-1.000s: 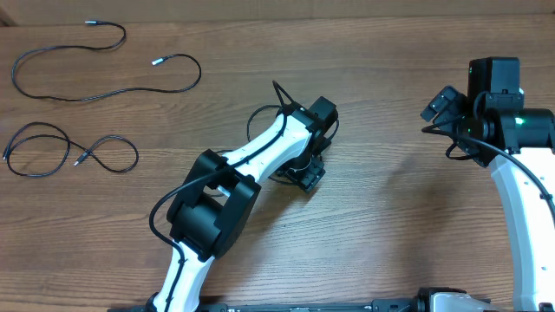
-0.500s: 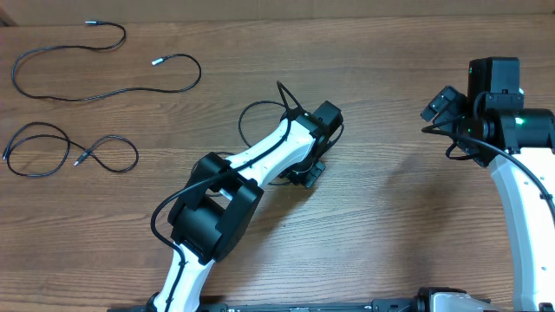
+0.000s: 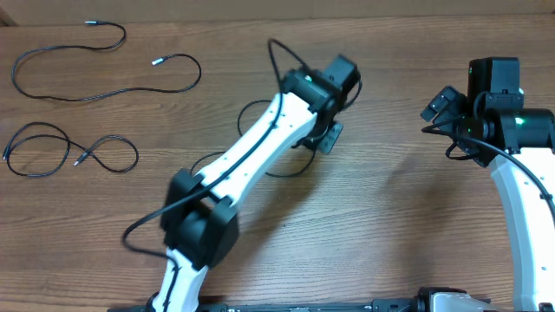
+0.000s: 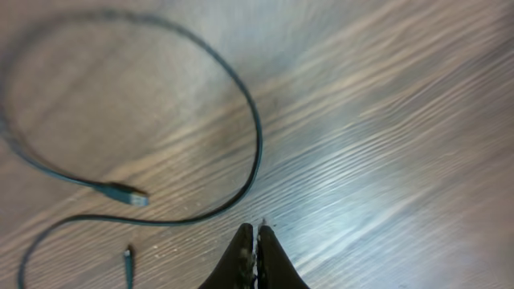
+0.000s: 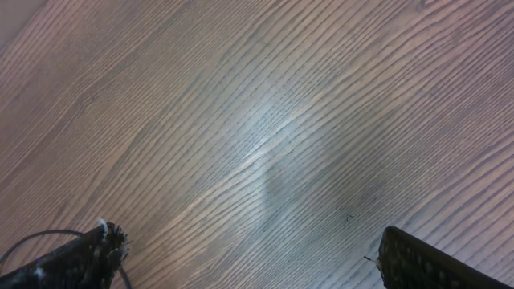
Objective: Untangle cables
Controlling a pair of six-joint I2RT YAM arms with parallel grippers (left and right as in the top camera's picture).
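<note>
On your table (image 3: 390, 217), two cables lie at the far left, well apart from both arms. The far cable (image 3: 125, 35) sprawls toward the back corner. The near cable (image 3: 136, 157) sits in front of it, closer to the arm bases, and the two do not touch. A third cable (image 4: 259, 144) loops near the table's middle, partly under the left arm, and the left gripper (image 4: 254, 241) is just beside its curve. The right gripper (image 5: 249, 257) hangs over the table well to the right.
</note>
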